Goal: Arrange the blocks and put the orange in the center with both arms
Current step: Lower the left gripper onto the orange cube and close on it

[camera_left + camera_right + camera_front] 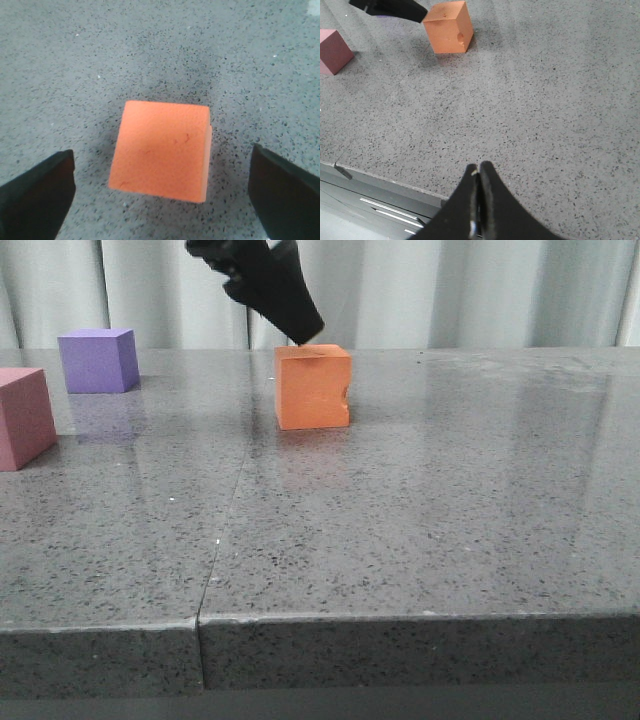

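The orange cube (312, 388) stands on the grey speckled table, its notch on the right face. My left gripper (300, 328) hovers just above its back top edge, open and empty. In the left wrist view the cube (162, 150) lies below and between the wide-spread fingers (37, 195), untouched. My right gripper (479, 167) is shut and empty over the table's front edge, far from the orange cube (447, 27). The purple cube (97, 360) stands at the back left. The pink cube (20, 418) is at the left edge, also seen in the right wrist view (334, 50).
The table (420, 540) has a seam running from the front edge toward the orange cube. A pale curtain hangs behind the table. The table's front edge and a metal rail (385, 207) show below my right gripper.
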`<state>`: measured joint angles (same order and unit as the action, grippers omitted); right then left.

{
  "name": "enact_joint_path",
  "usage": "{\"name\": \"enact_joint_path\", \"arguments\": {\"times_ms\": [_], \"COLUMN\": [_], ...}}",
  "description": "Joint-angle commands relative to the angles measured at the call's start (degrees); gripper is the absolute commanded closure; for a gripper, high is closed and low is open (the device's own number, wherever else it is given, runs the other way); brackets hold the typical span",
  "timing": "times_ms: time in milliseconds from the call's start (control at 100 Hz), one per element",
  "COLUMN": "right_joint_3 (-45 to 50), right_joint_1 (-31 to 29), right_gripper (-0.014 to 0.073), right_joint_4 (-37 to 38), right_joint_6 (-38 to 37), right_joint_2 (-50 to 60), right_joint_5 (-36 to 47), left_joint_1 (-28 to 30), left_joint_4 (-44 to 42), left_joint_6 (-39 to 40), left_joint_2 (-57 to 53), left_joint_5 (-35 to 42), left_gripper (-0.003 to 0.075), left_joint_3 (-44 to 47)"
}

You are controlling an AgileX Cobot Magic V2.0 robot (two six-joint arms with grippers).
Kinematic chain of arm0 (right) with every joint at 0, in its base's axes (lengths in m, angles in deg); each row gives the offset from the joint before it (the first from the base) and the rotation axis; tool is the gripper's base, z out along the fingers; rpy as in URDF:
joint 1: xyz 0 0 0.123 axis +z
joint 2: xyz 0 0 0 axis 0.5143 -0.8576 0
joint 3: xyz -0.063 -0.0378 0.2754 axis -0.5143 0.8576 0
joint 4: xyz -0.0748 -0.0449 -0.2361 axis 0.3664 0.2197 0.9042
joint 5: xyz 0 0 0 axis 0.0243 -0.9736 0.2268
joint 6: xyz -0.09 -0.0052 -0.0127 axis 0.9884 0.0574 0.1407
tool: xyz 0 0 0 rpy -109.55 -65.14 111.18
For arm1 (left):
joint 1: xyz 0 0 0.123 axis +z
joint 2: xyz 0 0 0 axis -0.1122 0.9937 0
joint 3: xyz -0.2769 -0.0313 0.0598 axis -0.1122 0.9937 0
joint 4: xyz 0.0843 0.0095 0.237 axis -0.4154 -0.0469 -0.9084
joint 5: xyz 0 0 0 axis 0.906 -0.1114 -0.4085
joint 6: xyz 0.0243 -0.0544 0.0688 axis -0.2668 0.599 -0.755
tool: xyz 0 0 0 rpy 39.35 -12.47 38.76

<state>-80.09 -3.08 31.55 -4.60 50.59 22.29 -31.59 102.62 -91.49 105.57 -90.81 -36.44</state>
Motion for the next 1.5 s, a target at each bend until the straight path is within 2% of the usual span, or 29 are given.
{"name": "enact_joint_path", "arguments": {"times_ms": [0,200,800,920,1110,1230,1490], "right_joint_3": [-1.31,-1.31,-1.31,-1.31,-1.31,-1.31,-1.31], "right_joint_1": [-0.11,-0.11,-0.11,-0.11,-0.11,-0.11,-0.11], "right_gripper": [0.0663,0.0663,0.0663,0.0663,0.0663,0.0663,0.0663], "right_joint_4": [0.51,0.51,0.51,0.51,0.51,0.51,0.51], "right_joint_6": [0.63,0.63,0.63,0.63,0.63,0.63,0.63], "right_joint_2": [-0.47,-0.47,-0.47,-0.47,-0.47,-0.47,-0.47], "right_joint_5": [4.11,4.11,4.11,4.11,4.11,4.11,4.11], "left_joint_1": [-0.81,-1.42,-1.42,-1.42,-1.42,-1.42,-1.42], "left_joint_4": [1.72,2.27,2.63,2.63,2.63,2.63,2.26], "left_joint_6": [0.10,0.10,-0.40,-0.64,-0.64,-0.64,-0.53], "left_joint_2": [-1.80,-0.14,3.53,3.53,3.53,3.53,2.91], "left_joint_5": [3.96,8.58,7.57,6.36,5.07,5.07,5.39], "left_gripper": [0.0062,0.0062,0.0069,0.0137,0.0342,0.0437,0.0458], "left_joint_3": [-2.14,-2.14,-2.14,-2.14,-2.14,-2.14,-2.18]}}
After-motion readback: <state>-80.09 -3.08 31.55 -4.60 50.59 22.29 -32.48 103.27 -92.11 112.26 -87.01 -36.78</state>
